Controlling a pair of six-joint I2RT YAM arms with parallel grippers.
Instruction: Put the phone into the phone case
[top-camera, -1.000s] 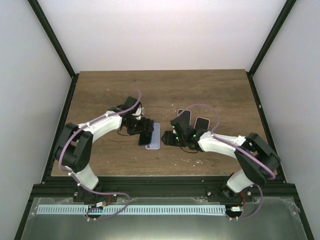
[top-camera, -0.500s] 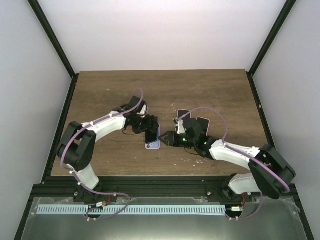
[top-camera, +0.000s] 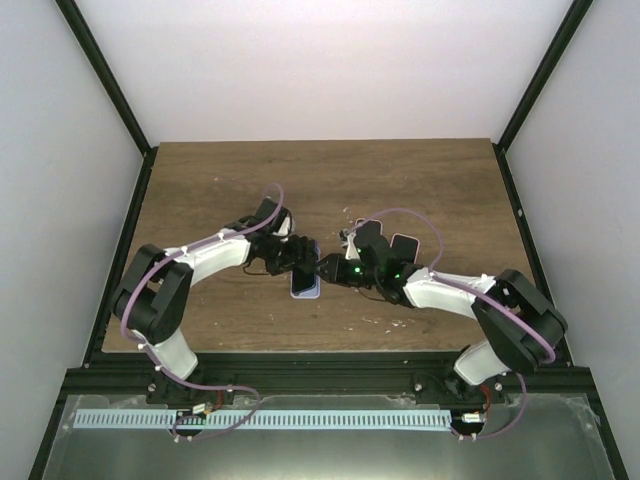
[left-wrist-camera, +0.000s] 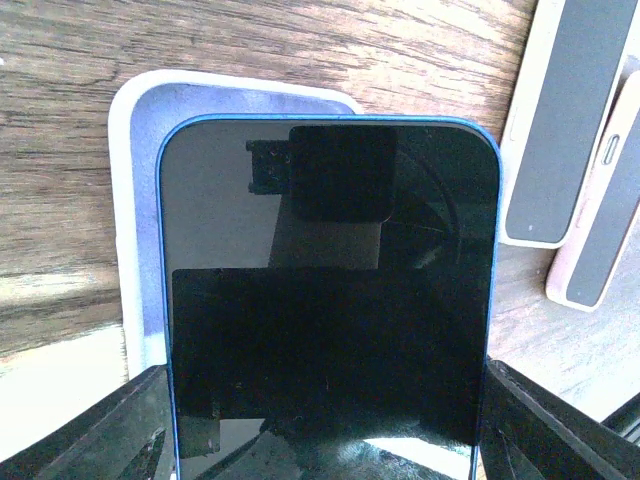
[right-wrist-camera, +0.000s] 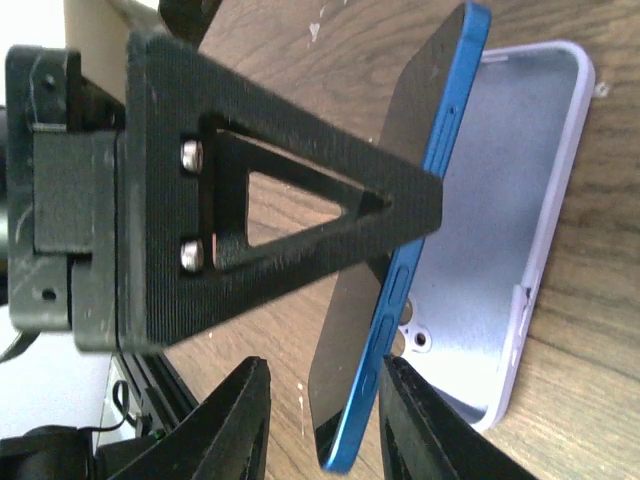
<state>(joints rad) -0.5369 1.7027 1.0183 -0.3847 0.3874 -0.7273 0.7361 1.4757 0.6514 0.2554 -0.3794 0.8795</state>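
Observation:
A blue phone (left-wrist-camera: 325, 290) with a dark screen is held by its long sides between my left gripper's (left-wrist-camera: 325, 440) fingers. It tilts above the open lavender phone case (left-wrist-camera: 135, 210) lying on the wood. In the right wrist view the phone's blue edge (right-wrist-camera: 425, 200) leans over the case's hollow (right-wrist-camera: 500, 230), top end near the far wall. My right gripper (right-wrist-camera: 325, 420) is open, its fingers on either side of the phone's raised near end. In the top view both grippers, left (top-camera: 300, 256) and right (top-camera: 325, 268), meet at the phone (top-camera: 304, 275) over the case (top-camera: 306, 293).
Two other phones or cases lie side by side on the table to the right, one beige (left-wrist-camera: 565, 130) and one pink (left-wrist-camera: 600, 225); the pink one shows in the top view (top-camera: 404, 244) behind the right arm. The wooden table (top-camera: 420, 180) is fenced by black rails.
My right gripper has moved left and up to the phone's near end. My left gripper has shifted the phone right, over the case.

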